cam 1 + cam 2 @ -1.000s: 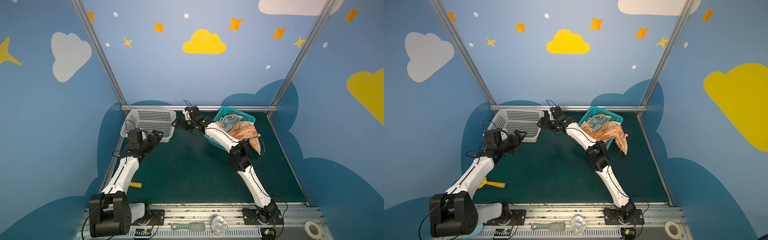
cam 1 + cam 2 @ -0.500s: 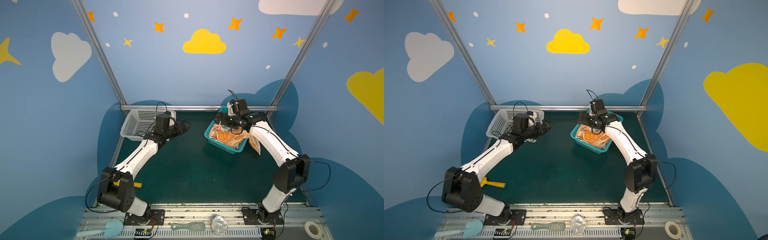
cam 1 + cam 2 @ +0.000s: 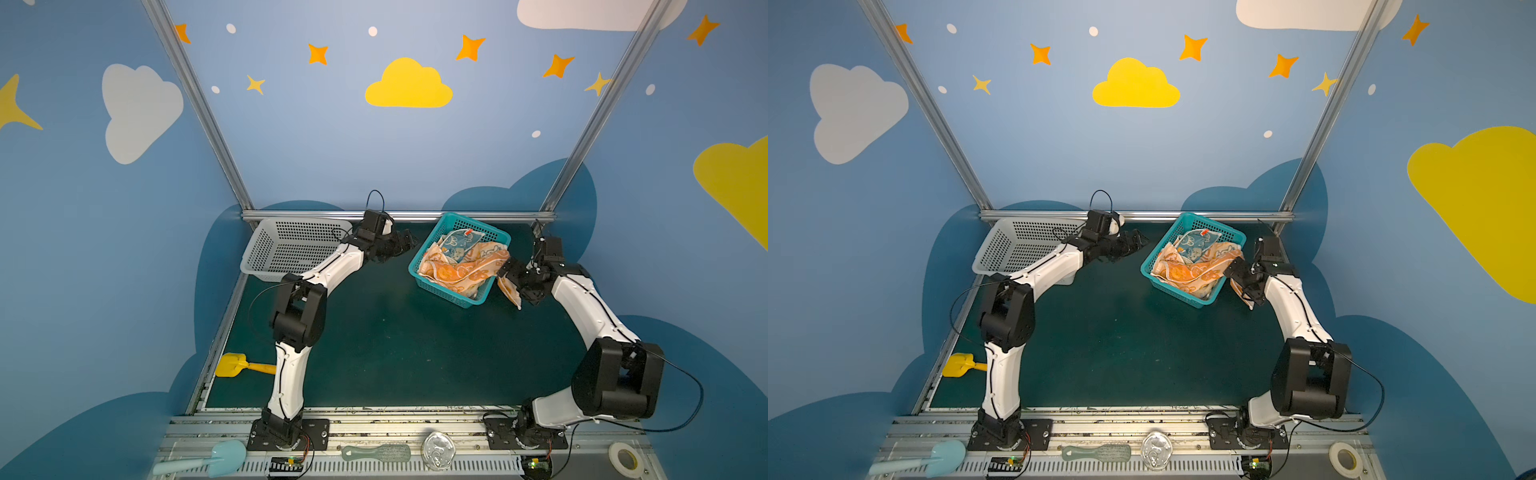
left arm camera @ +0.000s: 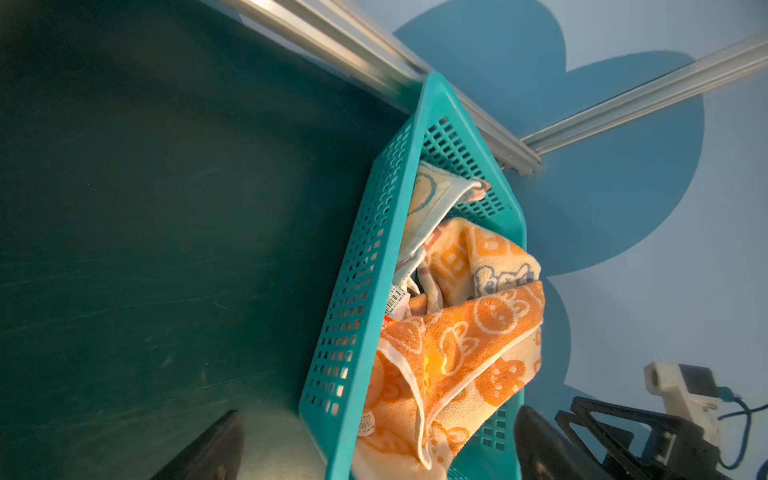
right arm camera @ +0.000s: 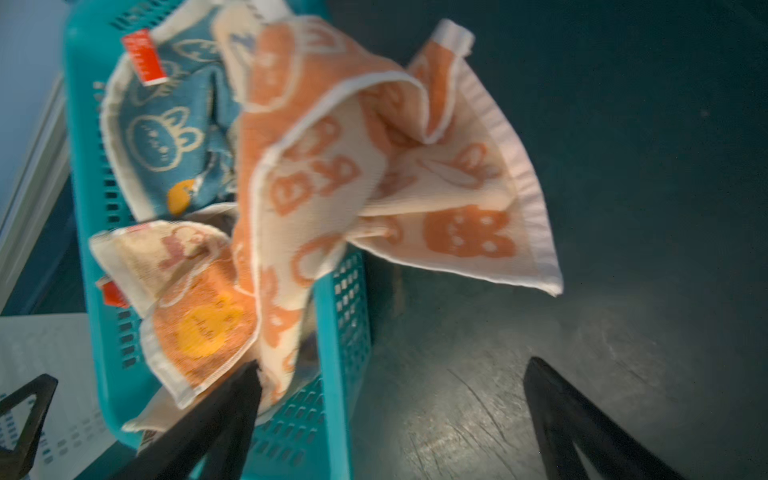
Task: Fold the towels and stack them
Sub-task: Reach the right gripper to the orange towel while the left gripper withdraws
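Observation:
The towels lie crumpled in a teal basket (image 3: 428, 276) at the back right in both top views. A blue towel with cream bunny faces (image 5: 166, 137) lies at the far end. An orange lettered towel (image 5: 332, 174) drapes over the rim onto the mat. An orange bunny towel (image 4: 465, 345) fills the near end. My left gripper (image 3: 405, 243) hovers open just left of the basket, touching nothing. My right gripper (image 5: 395, 419) stands open at the basket's right side. One of its fingers (image 5: 224, 415) is beside the orange cloth, the other over bare mat.
A white perforated basket (image 3: 291, 249) stands at the back left, behind my left forearm. A yellow toy shovel (image 3: 235, 365) lies at the mat's left edge. A blue scoop (image 3: 220, 455), brush (image 3: 376, 452) and tape roll (image 3: 623, 457) rest on the front rail.
My left gripper has moved right, from beside the white basket toward the teal one. My right gripper has moved from above the teal basket to its right side. Both stay open.

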Action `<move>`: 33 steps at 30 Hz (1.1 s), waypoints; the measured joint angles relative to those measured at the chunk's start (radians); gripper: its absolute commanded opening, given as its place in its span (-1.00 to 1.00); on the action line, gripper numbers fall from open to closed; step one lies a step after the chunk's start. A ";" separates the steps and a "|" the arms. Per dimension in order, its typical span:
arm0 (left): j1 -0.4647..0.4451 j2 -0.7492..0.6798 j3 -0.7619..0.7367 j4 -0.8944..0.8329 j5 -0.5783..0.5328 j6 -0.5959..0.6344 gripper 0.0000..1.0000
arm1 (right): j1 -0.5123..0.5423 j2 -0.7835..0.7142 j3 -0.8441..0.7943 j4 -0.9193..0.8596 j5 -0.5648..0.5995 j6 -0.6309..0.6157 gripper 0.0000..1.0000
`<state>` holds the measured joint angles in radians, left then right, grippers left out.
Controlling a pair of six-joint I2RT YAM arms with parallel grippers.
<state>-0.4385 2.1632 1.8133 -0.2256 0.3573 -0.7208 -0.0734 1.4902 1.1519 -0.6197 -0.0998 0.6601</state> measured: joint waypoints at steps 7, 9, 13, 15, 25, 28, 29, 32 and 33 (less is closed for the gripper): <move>-0.046 0.095 0.093 -0.020 0.029 -0.002 0.99 | -0.155 0.094 -0.054 0.030 -0.169 0.076 0.87; -0.052 0.098 0.097 -0.023 0.033 -0.002 0.99 | -0.183 0.147 -0.066 0.055 -0.212 0.089 0.83; -0.059 0.100 0.122 -0.023 0.040 -0.006 0.99 | -0.186 0.208 -0.090 0.074 -0.259 0.097 0.72; -0.063 0.109 0.138 -0.023 0.040 -0.008 0.99 | -0.185 0.229 -0.090 0.089 -0.277 0.100 0.61; -0.095 0.161 0.154 -0.024 0.047 -0.017 0.99 | -0.177 0.300 -0.082 0.145 -0.304 0.103 -0.84; -0.103 0.161 0.154 -0.022 0.047 -0.017 0.99 | -0.172 0.297 -0.060 0.136 -0.298 0.098 -1.00; -0.106 0.161 0.154 -0.021 0.047 -0.018 0.99 | -0.170 0.293 -0.052 0.130 -0.293 0.094 -1.00; -0.109 0.161 0.154 -0.020 0.047 -0.022 0.99 | -0.159 0.248 -0.032 0.107 -0.269 0.092 -1.00; -0.111 0.161 0.154 -0.020 0.047 -0.024 0.99 | -0.151 0.225 -0.023 0.090 -0.252 0.090 -1.00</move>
<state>-0.5491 2.3245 1.9675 -0.2455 0.4042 -0.7444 -0.2249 1.7153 1.1286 -0.5293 -0.3519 0.7506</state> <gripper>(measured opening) 0.996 0.061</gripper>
